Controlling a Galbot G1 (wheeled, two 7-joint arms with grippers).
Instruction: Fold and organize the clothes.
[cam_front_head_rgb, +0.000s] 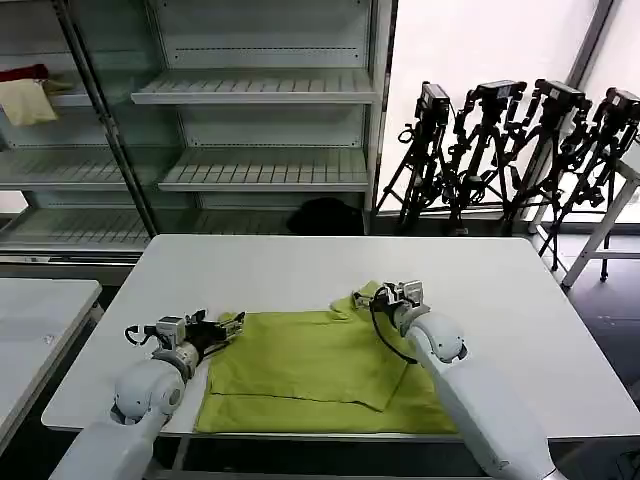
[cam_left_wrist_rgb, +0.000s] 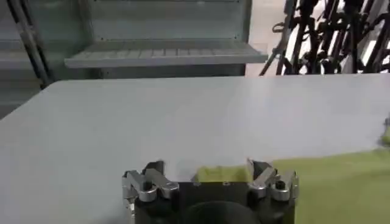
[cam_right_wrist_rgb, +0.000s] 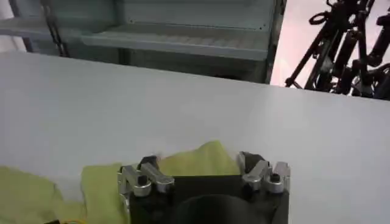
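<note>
T-shirt (cam_front_head_rgb: 315, 370), lime green, spread flat on the near half of the white desk (cam_front_head_rgb: 300, 265), already doubled over once by the look of the diagonal fold edge across the middle. Left gripper (cam_front_head_rgb: 222, 328) low at the shirt's far left corner, about ten o'clock from the cloth's centre, fingers spread, with a bit of green edge (cam_left_wrist_rgb: 222, 173) lying between them in the left wrist view; whether any cloth is actually caught, cannot tell. Right gripper (cam_front_head_rgb: 385, 296) low at the far right corner, about one o'clock from the centre, sitting over a small bunched hump of fabric (cam_right_wrist_rgb: 201, 159); fingers likewise apart in the right wrist view, straddling that hump rather than plainly pinching it. Long axis of the garment running nine to three, side to side across the desk, with both grippers along the far edge and the near hem lying close to the desk's six o'clock rim. Each arm nearer its own corner, so neither favoured; bulk of the cloth lying toward six o'clock from both grippers. Judged from this: next step probably a closing on both far corners and a pull toward six o'clock to lay the far edge over the near one. Farther out, grey shelving (cam_front_head_rgb: 260, 90) at twelve o'clock and a row of black tripods (cam_front_head_rgb: 520, 150) at two o'clock, well apart from the work.
</note>
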